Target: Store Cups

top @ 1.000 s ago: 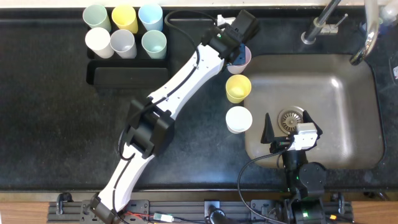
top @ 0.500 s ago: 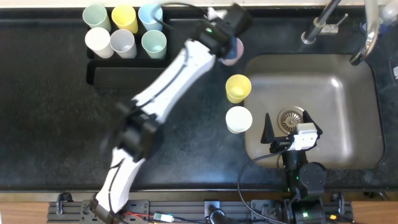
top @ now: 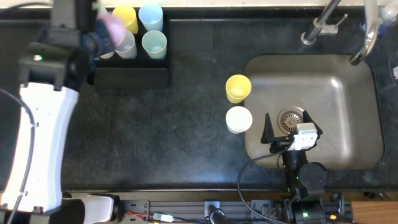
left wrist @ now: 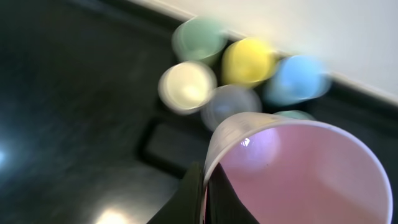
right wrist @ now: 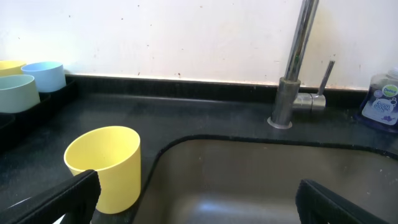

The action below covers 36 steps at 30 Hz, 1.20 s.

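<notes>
My left gripper (top: 94, 38) is lifted above the black cup tray (top: 130, 77) at the back left, shut on the rim of a pink cup (top: 111, 26). In the left wrist view the pink cup (left wrist: 298, 174) hangs over the tray's green (left wrist: 202, 37), yellow (left wrist: 249, 61), blue (left wrist: 298, 78), white (left wrist: 185, 87) and grey (left wrist: 230, 106) cups, which stand upright. A yellow cup (top: 238, 88) and a white cup (top: 239, 119) stand on the counter at the sink's left rim. My right gripper (top: 288, 126) rests open over the sink, empty, facing the back wall.
The steel sink (top: 336, 87) takes up the right side, with a faucet (right wrist: 292, 74) behind it and a soap bottle (right wrist: 380, 99) at the far right. Dark counter lies open between the tray and the sink. The tray's front strip (top: 134, 76) holds no cups.
The left arm has lifted the pink cup from beside the sink's back left corner and swung it left to above the tray. The right arm has not moved.
</notes>
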### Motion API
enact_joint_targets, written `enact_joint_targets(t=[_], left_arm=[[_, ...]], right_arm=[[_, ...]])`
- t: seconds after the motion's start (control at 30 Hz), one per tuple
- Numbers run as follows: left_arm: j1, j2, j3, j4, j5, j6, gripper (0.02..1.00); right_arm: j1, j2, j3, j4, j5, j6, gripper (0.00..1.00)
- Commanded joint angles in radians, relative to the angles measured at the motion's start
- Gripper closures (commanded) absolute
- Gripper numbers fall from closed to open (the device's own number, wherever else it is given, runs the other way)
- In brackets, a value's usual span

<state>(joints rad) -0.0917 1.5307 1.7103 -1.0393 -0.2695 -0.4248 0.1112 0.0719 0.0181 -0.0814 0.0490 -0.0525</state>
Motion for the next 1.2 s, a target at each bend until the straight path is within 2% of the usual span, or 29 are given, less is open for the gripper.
enact_joint_targets(t=[0.03,0.17,0.3,0.6,1.2], left_arm=[[0.142,0.015,-0.073,-0.002,0.106,0.14,0.982],[0.242,0.019,-0.121,0.015,0.161,0.195,0.982],[0.29,0.034,-0.175,0.055,0.214,0.26,0.982],[0.294,0.158,-0.228,0.154,0.243,0.351,0.982],[0.294,0.324,-0.228,0.22,0.257,0.349,0.982]], right_arm=[[-0.005,-0.009,-0.013,0.007,-0.004,0.0,0.005],[-0.005,-0.009,-0.013,0.007,-0.004,0.0,0.003],[-0.005,-0.009,-0.013,0.007,-0.004,0.0,0.003],[-0.005,-0.009,-0.013,0.007,-0.004,0.0,0.005],[-0.005,-0.009,-0.013,0.007,-0.004,0.0,0.007]])
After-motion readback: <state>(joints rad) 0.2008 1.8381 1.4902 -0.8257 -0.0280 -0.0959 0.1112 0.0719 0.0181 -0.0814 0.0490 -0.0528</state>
